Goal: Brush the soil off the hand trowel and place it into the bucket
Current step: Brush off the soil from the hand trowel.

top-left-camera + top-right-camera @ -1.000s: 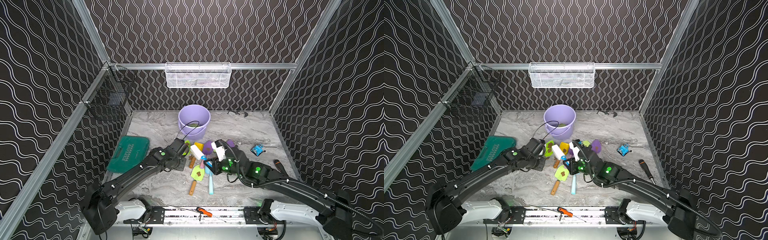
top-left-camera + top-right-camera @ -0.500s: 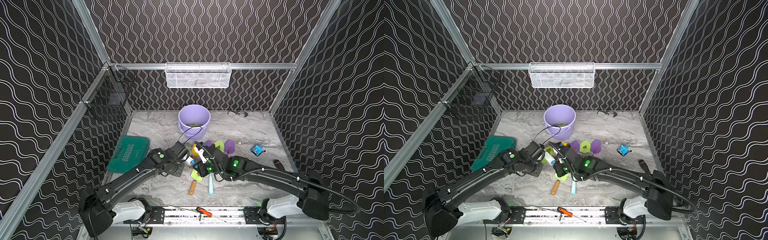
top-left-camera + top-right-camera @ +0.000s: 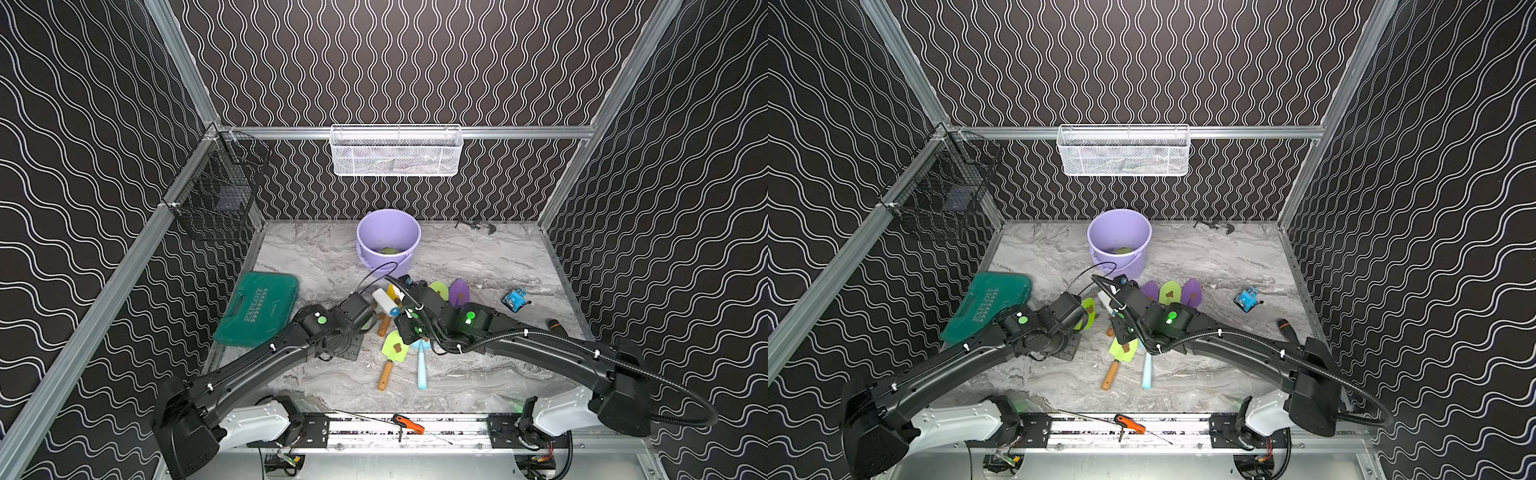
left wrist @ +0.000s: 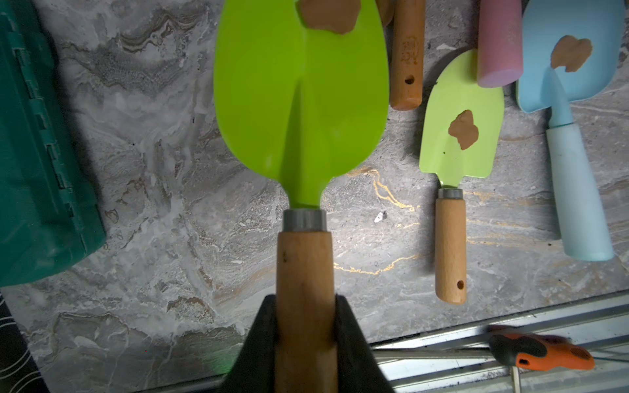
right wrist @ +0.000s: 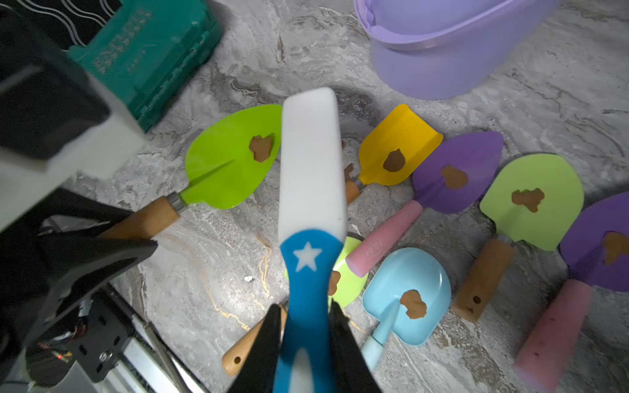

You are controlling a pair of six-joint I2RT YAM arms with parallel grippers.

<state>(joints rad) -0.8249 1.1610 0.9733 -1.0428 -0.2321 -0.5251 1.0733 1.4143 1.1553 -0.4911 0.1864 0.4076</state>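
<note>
The left claw (image 4: 305,316) is clamped tight on the wooden handle of a bright green metal trowel (image 4: 301,102), with a finger pressed to each side of the handle. One brown soil clump (image 4: 328,15) sits on the blade near its tip. The right claw (image 5: 304,320) is closed on the blue star-marked handle of a brush with a long white head (image 5: 311,163). That head lies just beside the green blade (image 5: 226,160), close to the clump (image 5: 261,148); whether it touches the blade I cannot tell.

Both tools sit mid-way across the grey marbled surface (image 3: 478,257). In both top views the round lilac plastic bucket (image 3: 365,257) (image 3: 1133,266) stands upright behind them, near the back wall and apart from the held trowel.

Several other soiled trowels lie around on the surface, among them a yellow one (image 5: 398,146) and a light blue one (image 5: 408,292). A dark green plastic tool case (image 3: 259,309) lies to the left.
</note>
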